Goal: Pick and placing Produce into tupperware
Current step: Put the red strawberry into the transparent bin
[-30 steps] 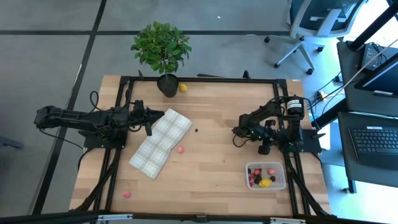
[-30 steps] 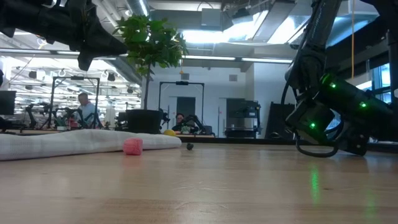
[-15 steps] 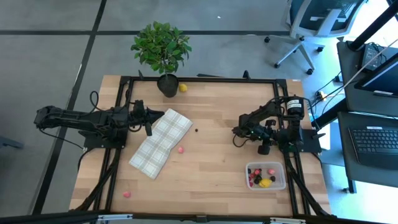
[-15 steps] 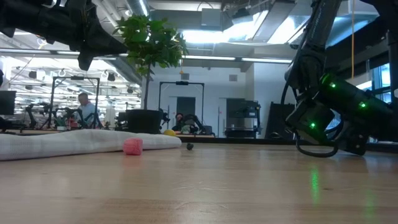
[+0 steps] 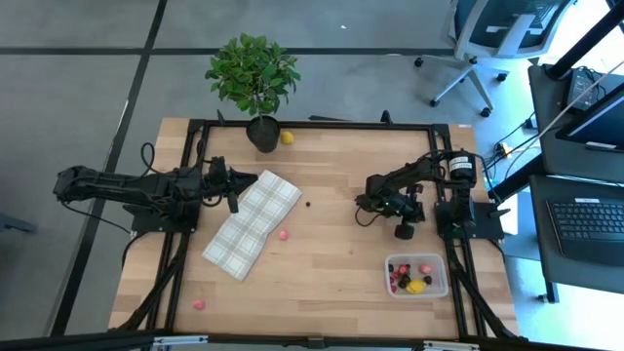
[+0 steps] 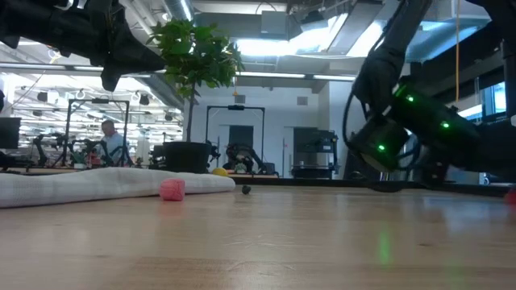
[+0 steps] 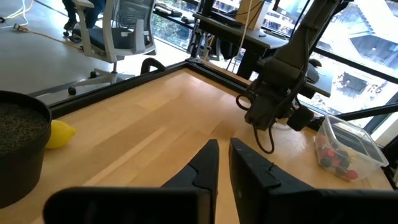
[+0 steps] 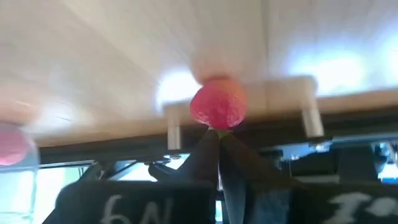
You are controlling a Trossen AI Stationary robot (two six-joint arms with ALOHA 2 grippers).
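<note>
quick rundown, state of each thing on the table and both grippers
left gripper: shut, empty, held above the plaid cloth's end
right gripper: shut, above bare table
tupperware: upright, no lid, several fruit pieces inside
plaid cloth: folded, lying flat
pink piece: loose on the table beside the cloth
dark berry: loose on the table
yellow piece: loose by the plant pot
potted plant: upright at the table's edge

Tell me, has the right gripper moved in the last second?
Yes. In the high view the right gripper has shifted toward the table's middle, away from the tub and nearer the black berry.
</note>
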